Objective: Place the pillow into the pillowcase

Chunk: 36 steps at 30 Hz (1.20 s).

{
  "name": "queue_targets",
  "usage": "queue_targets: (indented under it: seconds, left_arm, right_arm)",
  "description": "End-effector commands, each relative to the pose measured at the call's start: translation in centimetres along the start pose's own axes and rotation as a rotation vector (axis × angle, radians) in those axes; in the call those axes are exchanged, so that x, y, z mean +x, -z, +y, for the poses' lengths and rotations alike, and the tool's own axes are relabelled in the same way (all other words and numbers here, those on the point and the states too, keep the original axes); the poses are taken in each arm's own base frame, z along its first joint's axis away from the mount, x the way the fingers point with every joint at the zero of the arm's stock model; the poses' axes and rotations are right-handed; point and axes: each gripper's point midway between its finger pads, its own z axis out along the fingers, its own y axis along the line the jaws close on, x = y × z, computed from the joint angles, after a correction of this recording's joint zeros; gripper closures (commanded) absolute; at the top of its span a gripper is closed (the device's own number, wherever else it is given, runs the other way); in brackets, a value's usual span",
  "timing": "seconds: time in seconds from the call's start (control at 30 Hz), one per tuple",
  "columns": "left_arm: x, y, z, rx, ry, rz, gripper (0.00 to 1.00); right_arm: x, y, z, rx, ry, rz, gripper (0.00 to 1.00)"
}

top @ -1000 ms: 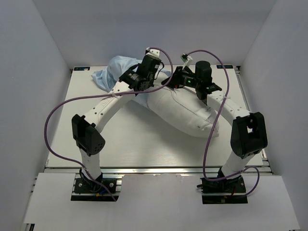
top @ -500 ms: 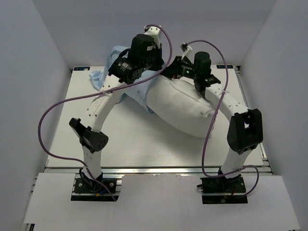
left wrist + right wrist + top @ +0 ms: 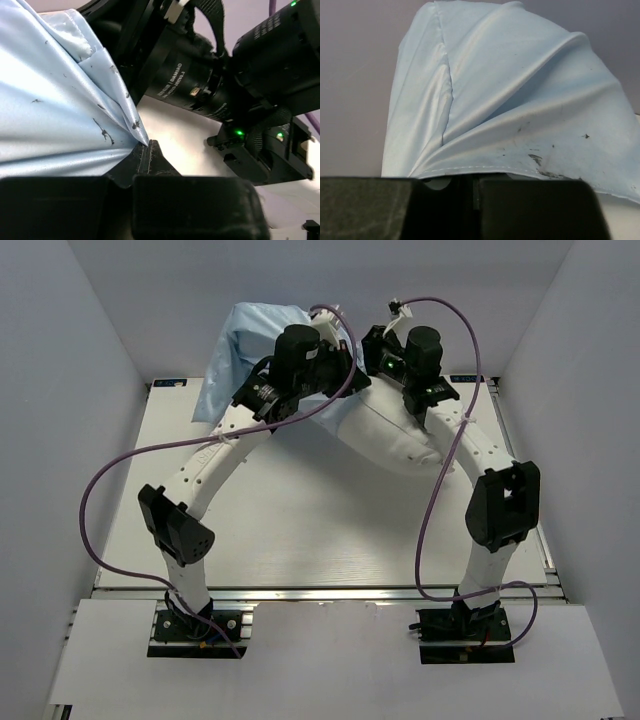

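Pillow lies slanted on the worktop, most of it bare white. Pillowcase hangs raised over the pillow's far end and off to its left. Left hand is pinched tight on a fold of the pillowcase. Right hand is clamped narrow on the hem. Both hands are high above the pillow's far end, close together. Whether that end sits inside the opening I cannot tell, because the arms hide it. Progress looks early: the pillowcase edge is gripped and up, but nearly the whole pillow is left to sleeve.
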Motion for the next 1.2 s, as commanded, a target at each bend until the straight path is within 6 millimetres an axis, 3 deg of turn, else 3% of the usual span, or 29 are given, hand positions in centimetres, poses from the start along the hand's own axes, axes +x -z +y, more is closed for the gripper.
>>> queue_targets:
  seconds: [0.0,0.03,0.07,0.1,0.17,0.2,0.23,0.27,0.3,0.37,0.4,0.47,0.5,0.57,0.6,0.67,0.83,0.87,0.9,0.97,1.17]
  left_arm:
    - [-0.8,2.3,-5.0,0.171,0.044,-0.03,1.0]
    - [-0.5,2.3,-4.6,0.157,0.048,-0.025,1.0]
    - [-0.1,2.1,-3.9,0.132,0.055,-0.022,1.0]
    - [-0.3,2.6,-3.6,0.114,0.059,-0.039,1.0]
    - [2.0,2.1,-0.5,0.033,0.11,-0.009,1.0]
    - [1.3,3.0,0.1,0.034,0.126,-0.044,1.0]
    - [3.6,2.6,2.2,-0.014,0.175,-0.008,1.0]
    - [4.3,2.8,3.1,-0.026,0.193,-0.006,1.0]
    - [4.1,3.1,3.8,-0.032,0.212,-0.028,1.0]
    - [5.4,3.5,5.1,-0.066,0.228,-0.018,1.0]
    - [5.4,3.5,5.4,-0.07,0.234,-0.02,1.0]
    - [5.6,3.6,5.5,-0.069,0.234,-0.014,1.0]
    - [5.7,3.6,5.4,-0.067,0.233,-0.006,1.0]
    - [5.6,3.8,5.1,-0.059,0.228,-0.01,1.0]
    - [5.5,3.9,5.2,-0.059,0.228,-0.012,1.0]
    - [5.2,4.6,4.7,-0.048,0.226,-0.022,1.0]
    - [5.4,6.1,4.3,-0.034,0.23,-0.033,1.0]
    - [5.5,6.3,4.1,-0.031,0.229,-0.034,1.0]
    - [5.4,6.8,3.9,-0.025,0.23,-0.037,1.0]
    - [5.2,7.3,3.6,-0.019,0.233,-0.044,1.0]
    - [3.6,9.2,1.5,0.044,0.25,-0.088,1.0]
  right_arm:
    - [-4.7,1.3,3.3,-0.064,0.161,-0.156,0.85]
    - [-3.2,1.3,2.5,-0.057,0.169,-0.112,0.76]
    - [-0.1,1.6,1.4,-0.076,0.208,-0.032,0.66]
    - [1.3,2.3,1.0,-0.086,0.222,0.021,0.55]
    - [4.8,4.1,0.9,-0.164,0.246,0.135,0.47]
    - [4.4,5.5,1.4,-0.21,0.332,0.139,0.43]
    - [5.4,6.7,1.5,-0.24,0.346,0.185,0.4]
    - [6.1,8.0,2.5,-0.31,0.369,0.22,0.38]
    - [5.6,9.4,2.8,-0.332,0.461,0.218,0.35]
    - [7.2,11.7,3.4,-0.355,0.449,0.305,0.33]
    - [6.5,12.9,4.1,-0.362,0.518,0.298,0.31]
    - [6.6,14.5,4.4,-0.324,0.519,0.33,0.3]
    - [5.4,15.5,5.5,-0.304,0.56,0.302,0.27]
    - [4.7,16.3,5.0,-0.209,0.58,0.284,0.21]
    - [3.7,17.1,5.7,-0.18,0.606,0.253,0.15]
    - [4.1,17.8,4.9,-0.114,0.595,0.261,0.11]
    - [10.6,19.5,3.0,-0.12,0.548,0.42,0.11]
    - [12.5,19.7,1.8,-0.06,0.567,0.455,0.1]
    - [12.3,18.9,1.1,-0.016,0.612,0.422,0.1]
    - [13.8,18.6,-0.9,0.066,0.662,0.456,0.11]
    - [16.4,16.7,-4.3,0.097,0.71,0.53,0.14]
